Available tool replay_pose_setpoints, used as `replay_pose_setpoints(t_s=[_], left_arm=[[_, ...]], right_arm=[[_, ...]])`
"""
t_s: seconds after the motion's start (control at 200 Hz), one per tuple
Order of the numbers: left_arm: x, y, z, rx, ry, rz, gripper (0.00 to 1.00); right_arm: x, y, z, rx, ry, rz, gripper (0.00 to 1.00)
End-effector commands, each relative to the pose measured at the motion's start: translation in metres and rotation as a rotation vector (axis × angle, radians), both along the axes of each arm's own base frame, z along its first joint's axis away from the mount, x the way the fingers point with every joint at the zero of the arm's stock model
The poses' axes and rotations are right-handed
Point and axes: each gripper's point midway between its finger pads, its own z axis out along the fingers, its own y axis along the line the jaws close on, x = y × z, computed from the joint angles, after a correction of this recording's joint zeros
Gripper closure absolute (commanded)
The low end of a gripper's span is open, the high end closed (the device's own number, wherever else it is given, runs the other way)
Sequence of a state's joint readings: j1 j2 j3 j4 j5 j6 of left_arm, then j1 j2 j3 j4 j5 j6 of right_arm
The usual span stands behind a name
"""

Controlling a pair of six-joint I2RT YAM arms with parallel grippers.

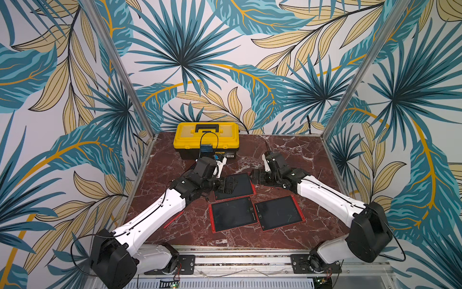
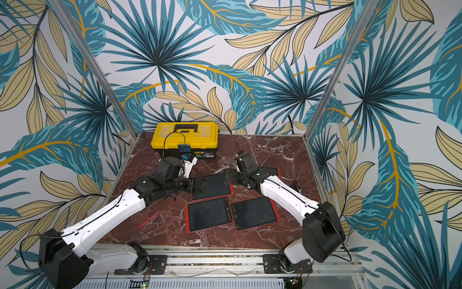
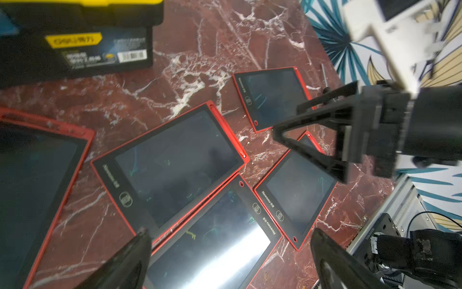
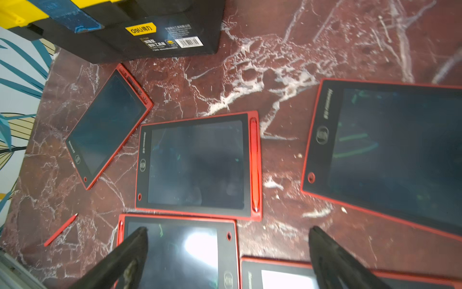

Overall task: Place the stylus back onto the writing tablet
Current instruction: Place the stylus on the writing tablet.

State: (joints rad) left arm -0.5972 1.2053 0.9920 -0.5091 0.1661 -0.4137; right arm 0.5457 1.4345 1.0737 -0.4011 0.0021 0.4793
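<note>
Closest to the lens in both top views, a silver aluminium rail (image 1: 240,259) is seen carrying both arm bases. From it the two white-and-black arms are stretched forward and bent inward, so that the left gripper (image 1: 228,186) and the right gripper (image 1: 255,176) are held nearly nose to nose above the red-brown marble tabletop (image 1: 300,155). In the wrist views the left gripper's fingers (image 3: 130,252) and the right gripper's fingers (image 4: 130,250) are spread wide, with nothing held between them. A slim red plastic stylus (image 4: 254,165) is seated in the edge slot of a red-framed writing tablet with a dark screen (image 4: 195,165), just beyond the right gripper. A second red stylus (image 1: 173,219) is seen lying loose on the marble beside the left forearm. Four more such tablets (image 1: 232,214) are laid around, one partly hidden by the right arm, and a yellow-lidded black plastic toolbox (image 1: 206,141) is set at the back
</note>
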Motion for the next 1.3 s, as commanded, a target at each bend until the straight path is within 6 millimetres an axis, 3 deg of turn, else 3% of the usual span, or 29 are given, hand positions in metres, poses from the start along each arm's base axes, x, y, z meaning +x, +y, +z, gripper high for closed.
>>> replay_pose_setpoints(t_s=[0.0,0.12,0.28,0.751,1.061,1.297], left_arm=[[-0.01,0.024,-0.019,0.029,0.044,0.116,0.0],[-0.02,0.045,-0.034,0.076,0.066,0.194,0.0],[-0.026,0.074,-0.062,0.147,0.129,0.331,0.01],[-0.016,0.069,-0.125,0.143,0.461,0.412,0.0],[-0.002,0.062,-0.139,0.139,0.516,0.453,0.0],[0.016,0.043,-0.148,0.08,0.507,0.424,0.0]], right_arm=[[-0.017,-0.013,0.006,0.005,-0.014,-0.017,0.01],[-0.033,-0.029,0.013,-0.023,-0.038,-0.023,0.01],[-0.046,-0.036,0.024,0.04,-0.093,-0.043,0.0],[-0.06,-0.05,0.024,0.033,-0.081,-0.078,0.0],[-0.069,-0.056,0.019,0.043,-0.092,-0.088,0.0],[-0.073,-0.062,0.015,0.008,-0.085,-0.086,0.0]])
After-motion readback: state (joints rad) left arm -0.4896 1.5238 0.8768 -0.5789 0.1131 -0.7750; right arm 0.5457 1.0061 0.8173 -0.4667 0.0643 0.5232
